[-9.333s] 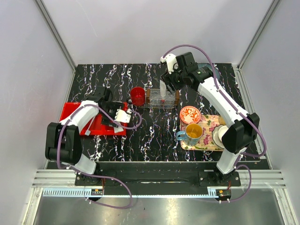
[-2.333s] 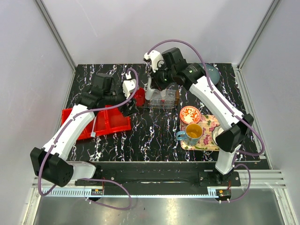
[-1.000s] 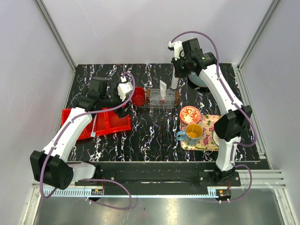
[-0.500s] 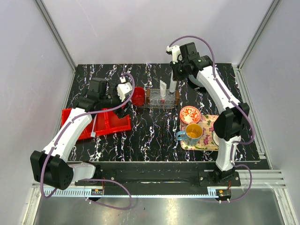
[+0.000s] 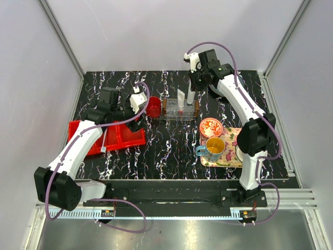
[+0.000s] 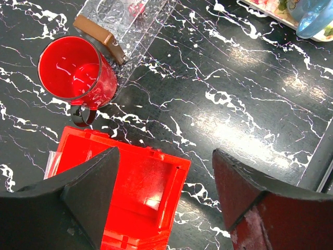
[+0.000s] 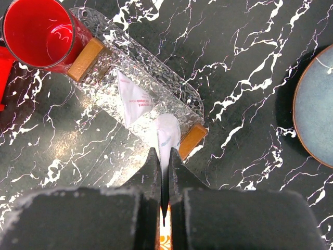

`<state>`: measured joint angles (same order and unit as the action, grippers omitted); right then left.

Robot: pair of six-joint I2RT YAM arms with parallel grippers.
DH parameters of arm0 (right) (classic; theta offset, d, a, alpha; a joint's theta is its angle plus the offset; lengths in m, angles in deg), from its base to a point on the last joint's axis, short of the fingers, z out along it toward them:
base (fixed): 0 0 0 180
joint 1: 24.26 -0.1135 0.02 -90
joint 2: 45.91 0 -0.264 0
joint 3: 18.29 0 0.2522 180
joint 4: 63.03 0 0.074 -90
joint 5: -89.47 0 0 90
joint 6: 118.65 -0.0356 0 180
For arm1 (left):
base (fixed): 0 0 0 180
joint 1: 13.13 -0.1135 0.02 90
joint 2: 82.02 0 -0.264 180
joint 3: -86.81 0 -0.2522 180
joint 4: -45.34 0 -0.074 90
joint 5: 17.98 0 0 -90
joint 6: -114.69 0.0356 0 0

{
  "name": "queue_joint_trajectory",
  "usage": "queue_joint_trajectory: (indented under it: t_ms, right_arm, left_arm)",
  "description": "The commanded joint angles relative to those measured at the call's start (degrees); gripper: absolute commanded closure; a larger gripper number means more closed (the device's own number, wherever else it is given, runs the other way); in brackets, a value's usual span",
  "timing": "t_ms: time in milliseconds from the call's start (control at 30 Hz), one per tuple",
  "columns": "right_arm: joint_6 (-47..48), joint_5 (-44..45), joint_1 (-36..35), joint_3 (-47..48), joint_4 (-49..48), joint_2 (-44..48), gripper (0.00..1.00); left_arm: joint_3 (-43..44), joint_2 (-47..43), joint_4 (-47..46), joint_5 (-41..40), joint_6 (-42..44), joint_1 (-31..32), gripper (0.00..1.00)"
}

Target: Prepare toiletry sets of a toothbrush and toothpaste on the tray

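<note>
My right gripper (image 7: 163, 153) is shut on a white toothpaste (image 7: 168, 134) tube, which hangs nose-down over the right end of the clear oval tray (image 7: 101, 70). A second toothpaste tube (image 7: 133, 98) stands in the tray's middle. From above, the right gripper (image 5: 193, 88) stands over the tray (image 5: 174, 116). My left gripper (image 6: 164, 182) is open and holds nothing, hovering above the right end of the red bin (image 6: 138, 195). A slim pale stick, seemingly the toothbrush (image 5: 104, 141), lies in that bin (image 5: 83, 130).
A red cup (image 5: 153, 107) stands against the tray's left handle. A floral tray (image 5: 235, 154) at the right carries a patterned bowl (image 5: 211, 127), a blue mug (image 5: 212, 148) and other crockery. A blue-grey plate (image 7: 317, 112) sits behind and to the right of the clear tray.
My right gripper has shifted slightly with the tube, closer over the tray's right end. The left arm has risen and shifted sideways.
</note>
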<state>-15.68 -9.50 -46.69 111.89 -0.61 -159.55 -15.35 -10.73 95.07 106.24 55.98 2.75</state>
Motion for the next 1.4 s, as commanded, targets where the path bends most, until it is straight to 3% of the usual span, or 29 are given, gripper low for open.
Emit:
queue_joint_trajectory:
  t_ms: [0,1367]
  right_arm:
    - [-0.49,-1.66,0.11,-0.14,-3.75,-0.44,1.00]
    - [1.18,0.01,0.20,-1.90,-4.98,-1.58,1.00]
  left_arm:
    - [-0.09,-1.24,-2.83,0.41,0.09,-0.41,0.24]
    - [-0.35,-0.71,-2.92,1.03,0.35,-0.76,0.24]
